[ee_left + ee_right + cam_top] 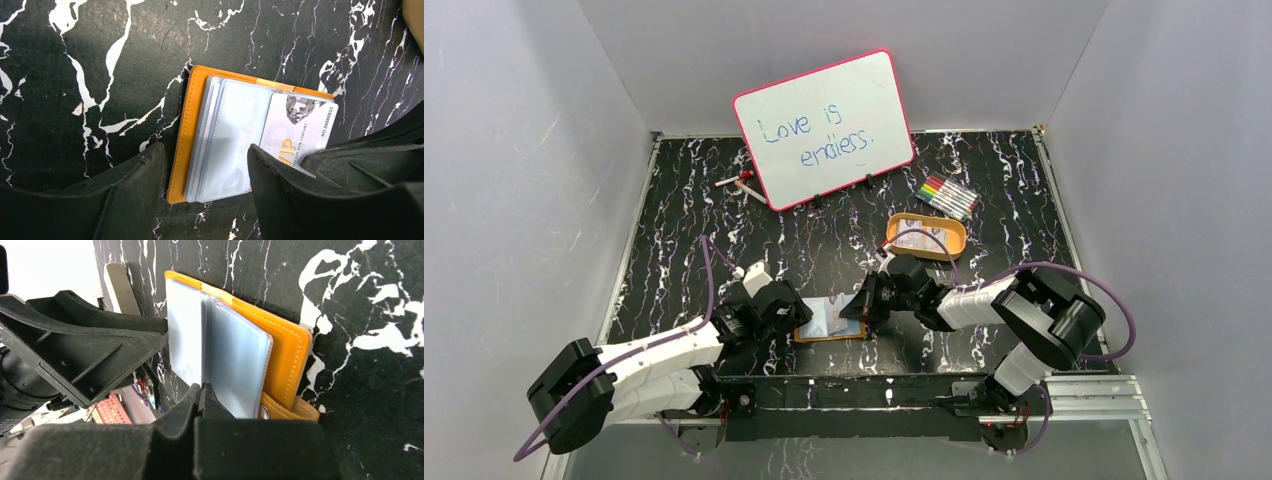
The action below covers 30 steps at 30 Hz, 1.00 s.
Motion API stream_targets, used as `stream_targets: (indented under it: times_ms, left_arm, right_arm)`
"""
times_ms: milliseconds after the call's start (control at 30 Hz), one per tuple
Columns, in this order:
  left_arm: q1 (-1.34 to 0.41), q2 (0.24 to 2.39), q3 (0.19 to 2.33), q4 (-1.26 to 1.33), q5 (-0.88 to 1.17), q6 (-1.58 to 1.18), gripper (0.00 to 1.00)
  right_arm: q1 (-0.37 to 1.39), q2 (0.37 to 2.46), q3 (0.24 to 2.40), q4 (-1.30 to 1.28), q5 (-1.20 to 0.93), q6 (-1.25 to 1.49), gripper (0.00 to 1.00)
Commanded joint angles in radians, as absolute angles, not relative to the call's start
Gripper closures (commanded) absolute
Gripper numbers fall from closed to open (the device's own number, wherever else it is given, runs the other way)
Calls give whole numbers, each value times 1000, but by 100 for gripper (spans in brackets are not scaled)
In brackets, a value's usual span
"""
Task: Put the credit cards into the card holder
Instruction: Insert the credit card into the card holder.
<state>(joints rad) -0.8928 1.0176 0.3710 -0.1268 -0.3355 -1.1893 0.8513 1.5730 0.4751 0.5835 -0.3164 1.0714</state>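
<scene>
- Two black grippers meet over the card holder (832, 322) in the top view. It lies open on the black marbled table (684, 250), near the front edge. The left gripper (796, 314) is at its left side and the right gripper (857, 308) at its right side.
- Behind the card holder and to its right sits an orange oval tray (960, 240) with pale flat pieces in it, too small to make out. Farther back on that side lies a row of coloured markers (946, 196). Well behind the card holder a pink-rimmed whiteboard (824, 128) stands propped, with blue handwriting on it.
- From the left wrist, the card holder shows its orange cover and a stack of clear sleeves (227, 130). The left pincer stands fairly wide and clamps nothing. One of its fingers (135, 200) is just off the cover's edge and the other is over the sleeves.
- One credit card (302, 127), pale with "VIP" and a number printed on it, lies at the far side of the sleeves from the cover's spine. Its inner end is tucked under a sleeve, and its outer end runs under the right gripper's black body.
- From the right wrist, the card holder's snap tab (290, 412) pokes out beside the fingertips. The right pincer is pressed fully together, its tips touching the near edge of the sleeves. I cannot tell whether they pinch the card or a sleeve.
</scene>
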Motion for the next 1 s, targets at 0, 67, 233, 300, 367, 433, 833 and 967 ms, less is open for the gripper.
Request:
stream_targets:
  times_ms: [0,67,233,300,367,433,833,967]
  left_arm:
    - [-891,1016,354,-159,-333,-1197,41]
    - [-891,1010,352,-165,-338,-1200,42]
    - [-891,995,348,-174,-346,-1205,43]
    - [-891,990,346,-173,-347,-1207,43]
    - [-890,988,344,-171,-344,-1207,44]
    - [-891,989,343,-171,-342,-1207,44]
    - [-890,994,344,-168,-335,-1208,45]
    - [-890,993,342,-167,-333,-1208,45]
  right_arm:
    - [856,1546,438,642,-281,1104,100]
    - [856,1520,427,627,-255,1109,100]
    - [855,1528,431,624,-271,1124,100]
    - [856,1538,425,649,-275,1134,100]
    - [855,1549,423,673,-283,1142,100]
    - [858,1558,423,691,-289,1144,100]
    - [871,1593,441,719,-300,1151,100]
    - [873,1602,440,728,-302,1155,100]
